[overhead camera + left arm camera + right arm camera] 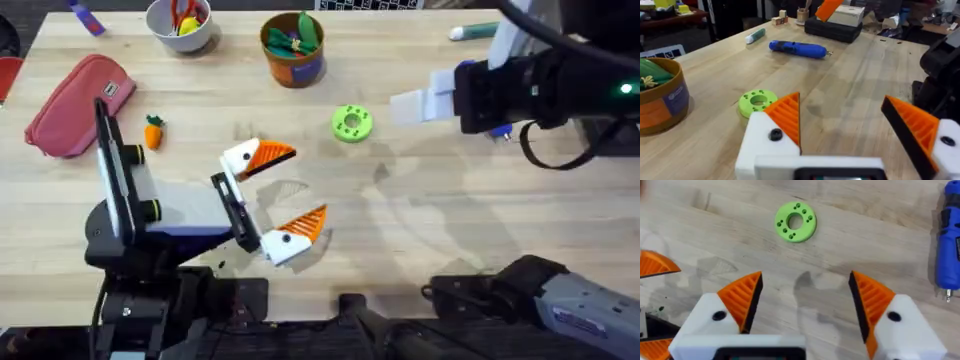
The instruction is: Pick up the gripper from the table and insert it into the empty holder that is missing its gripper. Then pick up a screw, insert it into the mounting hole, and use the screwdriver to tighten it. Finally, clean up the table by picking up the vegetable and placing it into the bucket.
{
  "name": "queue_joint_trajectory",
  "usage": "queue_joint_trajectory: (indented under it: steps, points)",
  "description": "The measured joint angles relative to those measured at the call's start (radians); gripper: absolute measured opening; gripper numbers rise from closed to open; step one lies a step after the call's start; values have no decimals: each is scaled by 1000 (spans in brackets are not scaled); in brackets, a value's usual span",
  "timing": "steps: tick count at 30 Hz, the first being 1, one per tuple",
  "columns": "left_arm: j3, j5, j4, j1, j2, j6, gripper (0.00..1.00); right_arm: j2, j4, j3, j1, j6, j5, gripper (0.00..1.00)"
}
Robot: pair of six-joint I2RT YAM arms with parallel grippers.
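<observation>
The vegetable, a small orange carrot [153,131], lies on the table's left side near the pink case. The orange-brown bucket [293,62] [662,107] stands at the back centre with green items in it. The blue screwdriver [797,48] [949,255] lies flat by my right arm. My left gripper [300,192] [840,125] is open low over the table's middle, with an orange pad on both white holders. My right gripper [415,103] [805,300] is open above the wood near the green disc, nothing between its fingers. The loose gripper and the screw are out of view.
A green disc with holes [360,128] [747,102] [807,225] lies between the two grippers. A white bowl [180,38] and a pink case [80,105] sit at the back left. A teal marker [475,32] [755,35] lies at the back right.
</observation>
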Motion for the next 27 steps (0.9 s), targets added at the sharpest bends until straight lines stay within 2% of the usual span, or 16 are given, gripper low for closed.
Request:
queue_joint_trajectory:
  steps: [2, 3, 8, 9, 11, 19, 24, 27]
  points:
    - [0, 0, 0, 0, 0, 0, 999, 0, 0, 0, 0, 0, 0, 993]
    - [0, 0, 0, 0, 0, -2, 948, 0, 0, 0, 0, 0, 0, 994]
    - [0, 0, 0, 0, 0, 0, 163, 0, 0, 0, 0, 0, 0, 994]
    - [0, -1, 0, 0, 0, 5, 45, 0, 0, 0, 0, 0, 0, 994]
    - [0, 0, 0, 0, 0, 4, 10, 0, 0, 0, 0, 0, 0, 994]
    - [0, 0, 0, 0, 0, 5, 8, 0, 0, 0, -16, 8, -1, 992]
    - [0, 0, 0, 0, 0, 5, 7, 3, -7, 0, -118, -26, 0, 992]
    - [0, 0, 0, 0, 0, 4, 7, 39, -72, 28, -186, -78, 0, 993]
